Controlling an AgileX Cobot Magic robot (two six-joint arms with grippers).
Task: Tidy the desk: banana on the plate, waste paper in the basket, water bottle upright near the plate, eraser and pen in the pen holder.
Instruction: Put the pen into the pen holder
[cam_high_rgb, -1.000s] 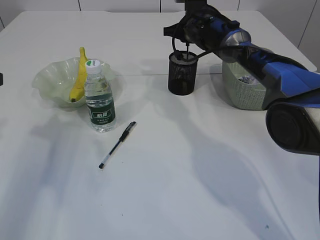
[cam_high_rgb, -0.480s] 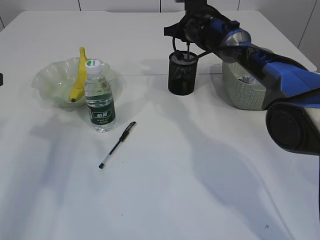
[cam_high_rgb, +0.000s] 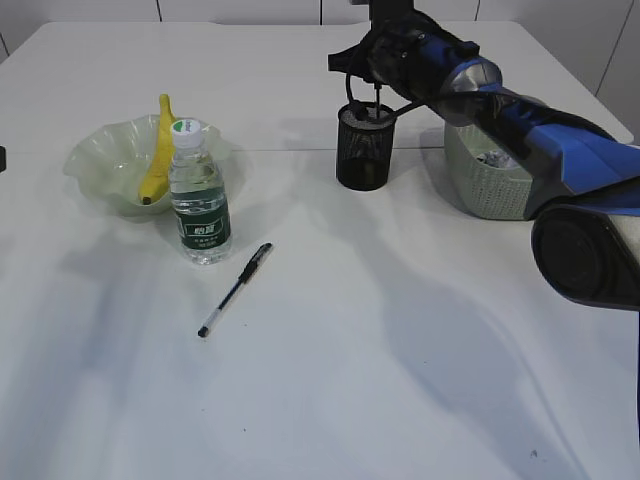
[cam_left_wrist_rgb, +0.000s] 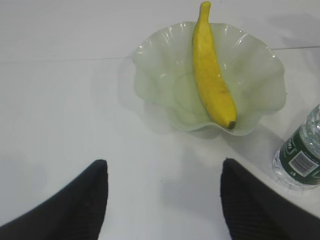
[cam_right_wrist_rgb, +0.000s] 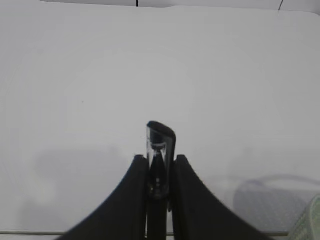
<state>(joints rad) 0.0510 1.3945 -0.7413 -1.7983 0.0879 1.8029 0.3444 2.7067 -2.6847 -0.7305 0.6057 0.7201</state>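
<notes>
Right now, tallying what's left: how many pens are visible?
2. One pen lies on the table; a second pen is held in the right gripper's jaws above the pen holder. Holder's inside unseen.

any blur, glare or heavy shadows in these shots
Exterior view: sharp, soft grey arm shadows across the white table. Left wrist view: crisp yellow banana, dark left gripper fingers slightly soft. Right wrist view: blurred, hazy, right gripper clamping a clear-capped black pen.

Light: bright, even, from above me.
Shadows: soft grey patches of my arms on the white bench.
Focus: my right wrist view is hazy; the exterior view is sharp.
</notes>
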